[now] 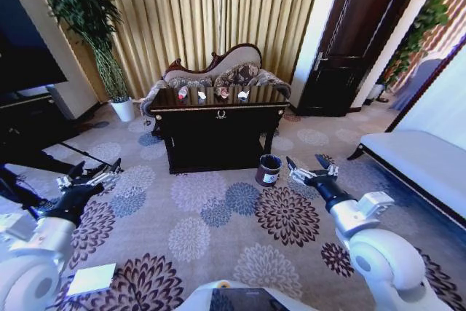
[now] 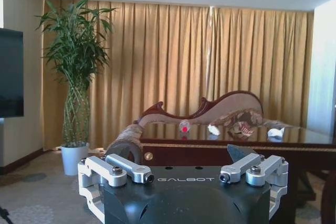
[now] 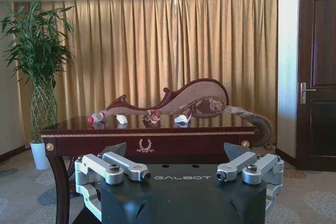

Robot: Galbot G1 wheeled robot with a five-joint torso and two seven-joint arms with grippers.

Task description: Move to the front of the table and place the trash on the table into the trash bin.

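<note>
The table [image 1: 218, 125] stands at about 12 o'clock from the robot, well apart across the patterned carpet [image 1: 218, 216], with a sofa [image 1: 218, 67] behind it against the curtains. On its glossy top the trash lies in a row: a bottle [image 1: 183, 93] with a red label at the left end, then a white paper scrap [image 1: 202, 95], a red-and-white wrapper [image 1: 223, 92] and another white paper piece [image 1: 243, 95] at the right end. The trash bin [image 1: 269, 170] sits on the carpet just beside the table's front right leg, at roughly 1 o'clock.

The left gripper [image 1: 93, 174] hangs at about 10 o'clock, low and well short of the table, its fingers spread apart and holding nothing. The right gripper [image 1: 311, 167] reaches forward at about 2 o'clock, also spread wide and empty; the bin is near it, just to its left, while the trash sits far ahead of both. The wrapper's exact form is hard to make out at this range.
</note>
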